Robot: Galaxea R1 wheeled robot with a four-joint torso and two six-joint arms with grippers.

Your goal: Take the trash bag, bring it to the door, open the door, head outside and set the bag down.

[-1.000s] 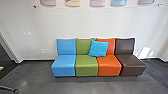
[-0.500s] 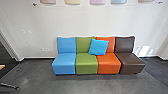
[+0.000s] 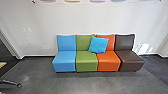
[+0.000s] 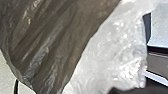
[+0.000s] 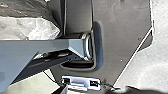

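Grey floor (image 3: 75, 82) spreads ahead of both grippers to the front edges of four seats (image 3: 86, 65) by a pale wall (image 3: 45, 22) (cheery, with that blue cushion (image 3: 98, 45)). The dark bag (image 4: 55, 37) is close to the left gripper; I can't tell whether left gripper or right gripper grasps anything.

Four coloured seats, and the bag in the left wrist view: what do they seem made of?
The seats look like vinyl or leather, smooth with a soft sheen; which one stays open. The bag seems thin, glossy plastic film, part dark, part whitish, going by creases and glints.
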